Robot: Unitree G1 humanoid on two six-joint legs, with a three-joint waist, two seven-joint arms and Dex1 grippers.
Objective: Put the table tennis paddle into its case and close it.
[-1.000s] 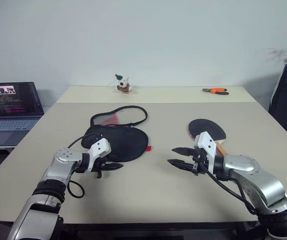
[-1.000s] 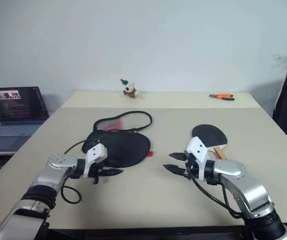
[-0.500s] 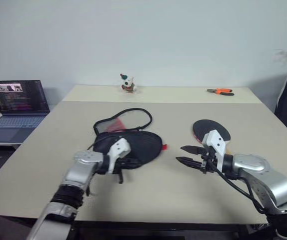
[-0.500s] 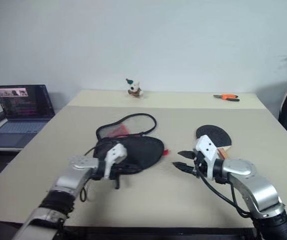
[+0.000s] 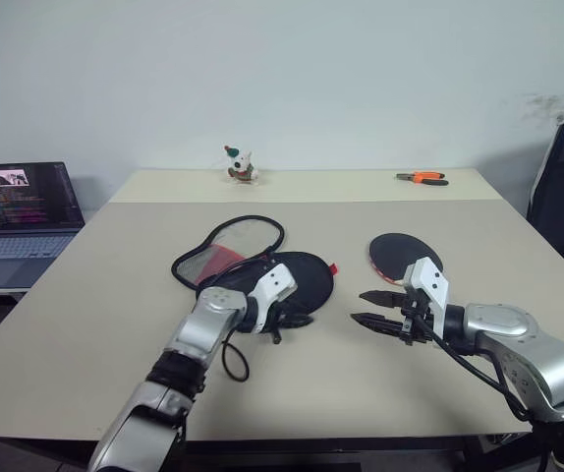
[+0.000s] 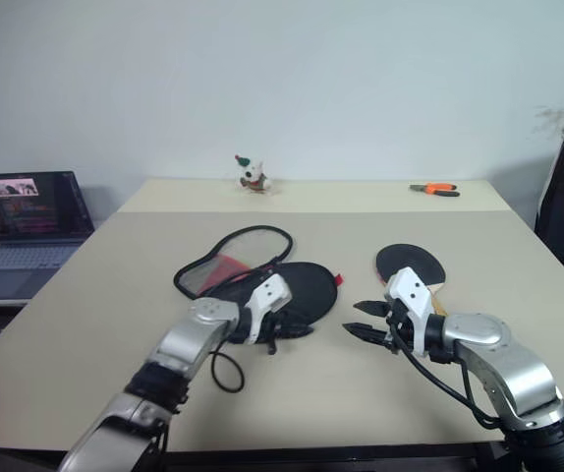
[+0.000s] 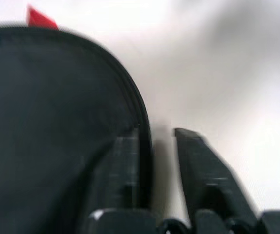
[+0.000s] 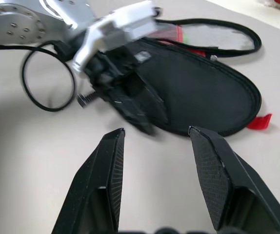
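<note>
We see the left hand (image 5: 297, 320) lying low over the near edge of the case (image 5: 297, 280), its two black fingers (image 7: 206, 170) slightly parted, one over the black fabric and one just outside the piped rim, so that the rim runs between them; whether they actually pinch it we cannot tell. The case spreads away from this hand across the beige worktop (image 5: 95, 295), its lid (image 5: 228, 244), showing mesh and a red panel, folded open on the far side and a small red tab (image 5: 333, 267) poking out at the edge toward the other hand. The right hand (image 5: 364, 307) hovers just above the worktop with its fingers (image 8: 106, 165) spread apart and nothing between them, pointing across at the left hand and the case, near them but not touching. The table tennis paddle (image 5: 403, 255) lies flat on the worktop just behind the right hand, black face up, clear of the case. Far beyond both hands sit a small toy figure (image 5: 240, 164) and orange-handled pliers (image 5: 423, 178), and an open laptop (image 5: 17, 211) stands off to the left hand's outer side.
</note>
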